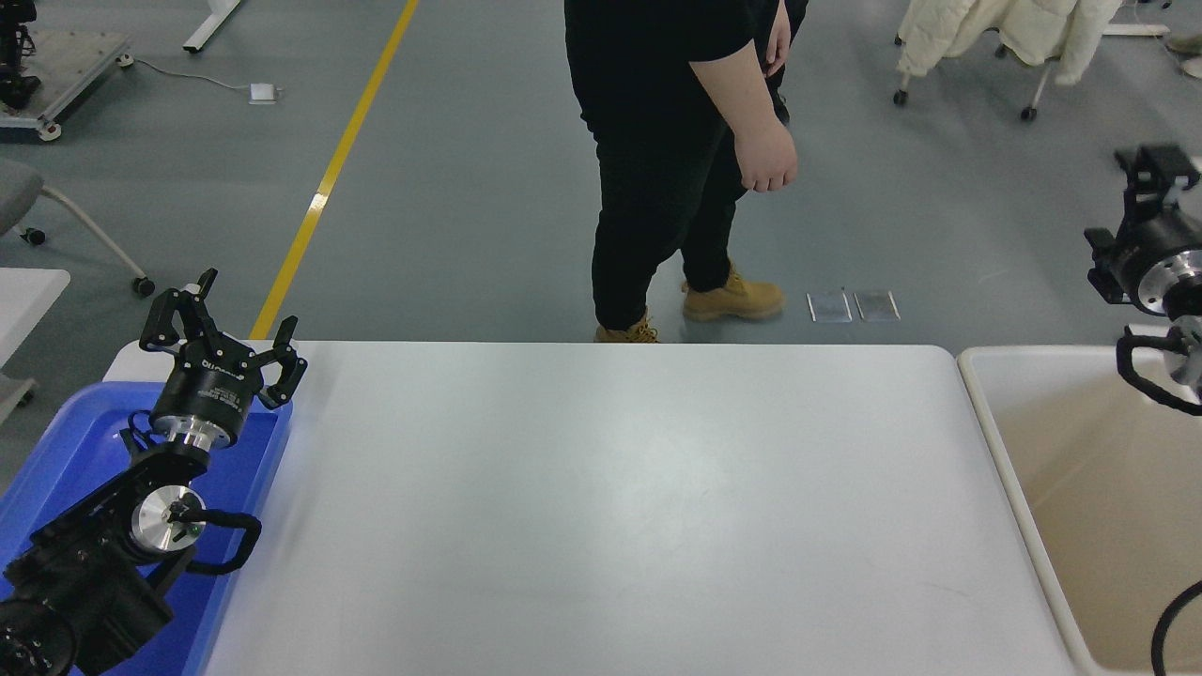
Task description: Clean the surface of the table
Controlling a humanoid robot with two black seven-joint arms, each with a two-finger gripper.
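Head view: beige bin [1024, 488], blue tray [56, 441]

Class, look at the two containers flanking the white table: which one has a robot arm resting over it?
The blue tray at the table's left end: the left gripper and its arm lie over it. The beige bin on the right has the right arm moving over it.

This is looking like a robotics lab or test hall. Grey sealed floor [451, 207] is stretching away to the far side, with a yellow line [329, 174] running across it. A wheeled equipment platform [56, 75] is sitting far left, rolling chairs [995, 47] are standing far right under a draped coat, and a person [676, 160] in work boots is standing beyond the white table [620, 507].
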